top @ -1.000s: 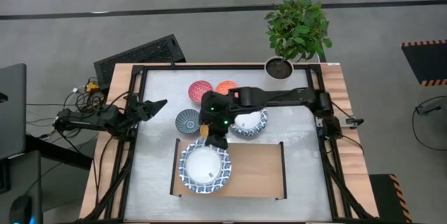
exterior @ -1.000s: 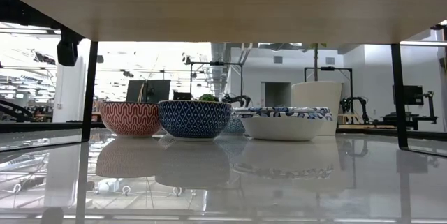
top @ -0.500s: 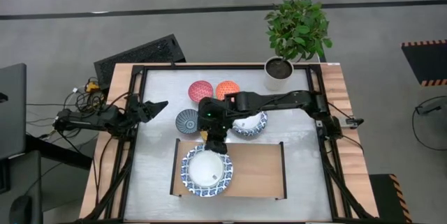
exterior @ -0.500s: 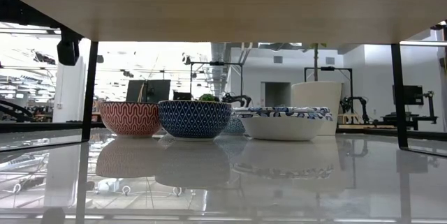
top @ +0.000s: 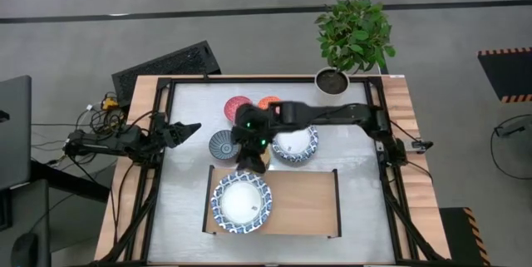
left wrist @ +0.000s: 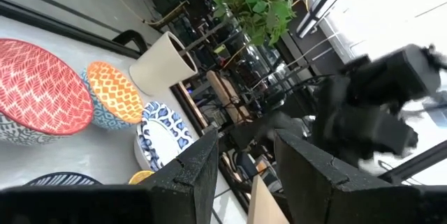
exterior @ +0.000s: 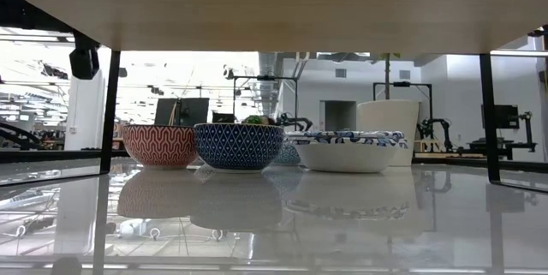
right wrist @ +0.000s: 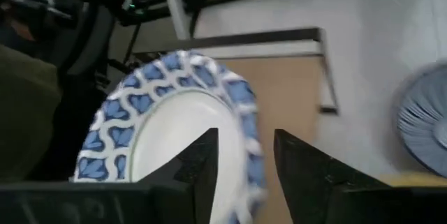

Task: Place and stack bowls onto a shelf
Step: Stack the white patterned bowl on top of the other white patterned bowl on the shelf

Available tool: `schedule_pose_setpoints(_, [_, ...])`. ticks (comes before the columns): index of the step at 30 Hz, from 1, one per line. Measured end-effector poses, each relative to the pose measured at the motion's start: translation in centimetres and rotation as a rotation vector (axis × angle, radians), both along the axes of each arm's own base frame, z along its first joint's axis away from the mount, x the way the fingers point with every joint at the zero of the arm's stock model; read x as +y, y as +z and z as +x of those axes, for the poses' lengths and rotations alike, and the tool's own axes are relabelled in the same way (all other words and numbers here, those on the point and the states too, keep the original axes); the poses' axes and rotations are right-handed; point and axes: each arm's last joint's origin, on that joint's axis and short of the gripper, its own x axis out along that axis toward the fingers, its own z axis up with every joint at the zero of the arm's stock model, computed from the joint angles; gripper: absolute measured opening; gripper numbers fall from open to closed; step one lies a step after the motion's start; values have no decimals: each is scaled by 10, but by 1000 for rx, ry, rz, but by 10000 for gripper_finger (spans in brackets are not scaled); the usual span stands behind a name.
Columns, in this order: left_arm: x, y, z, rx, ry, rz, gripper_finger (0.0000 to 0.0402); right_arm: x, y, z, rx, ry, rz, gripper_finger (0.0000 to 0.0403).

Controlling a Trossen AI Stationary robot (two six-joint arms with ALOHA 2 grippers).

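Observation:
A large blue-and-white bowl [top: 241, 203] [right wrist: 167, 147] sits flat on the left end of the light-wood shelf [top: 303, 205] [right wrist: 293, 105]. My right gripper [top: 252, 161] [right wrist: 246, 161] is open just beyond the bowl's far rim, clear of it in the high view. On the table behind the shelf rest a second large blue-and-white bowl [top: 296, 144], a dark blue-grey bowl [top: 222, 144], a pink-red bowl [top: 236, 106] and an orange bowl [top: 270, 101]. My left gripper [top: 188, 127] [left wrist: 244, 161] waits open at the table's left side.
A white plant pot [top: 332, 81] with a leafy plant stands at the table's far right. The shelf's black end frames [top: 337, 203] rise at both short ends. The board's right half is bare. My right arm [top: 341, 117] reaches over the second large bowl.
My right gripper has let go of the large bowl's far rim and drawn back toward the table's far edge. The bowl has settled flat on the shelf's left end, shifted slightly toward the left.

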Motion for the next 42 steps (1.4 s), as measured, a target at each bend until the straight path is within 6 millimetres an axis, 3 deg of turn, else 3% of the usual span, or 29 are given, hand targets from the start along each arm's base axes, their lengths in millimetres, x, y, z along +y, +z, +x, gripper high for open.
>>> schedule_pose_setpoints(3, [0,0,0,0,4,-1,128,-14,16,-12,62,-32,-3,169])
schedule_pose_setpoints(6, [0,0,0,-1,7,-2,128,-25,24,-30,234,-121,-52,161])
schedule_pose_setpoints(12, [0,0,0,-4,7,-4,128,-39,15,-67,664,-440,-314,148])
schedule_pose_setpoints(15, [0,0,0,-5,8,-4,128,-41,13,-73,703,-568,-359,149])
schedule_pose_setpoints(18, [0,1,0,-8,9,-6,128,-41,23,-90,716,-640,-322,154])
schedule_pose_setpoints(25, [1,-1,0,7,40,-15,128,-45,31,-157,726,-902,-274,166])
schedule_pose_setpoints(29, [2,-3,0,27,73,-21,128,-45,8,-187,724,-1061,-242,172])
schedule_pose_setpoints(36, [3,-11,1,80,115,-88,128,-52,-55,-204,671,-1137,-104,182])
schedule_pose_setpoints(42, [4,-16,0,95,165,-153,128,-80,-95,-212,651,-1137,-98,185])
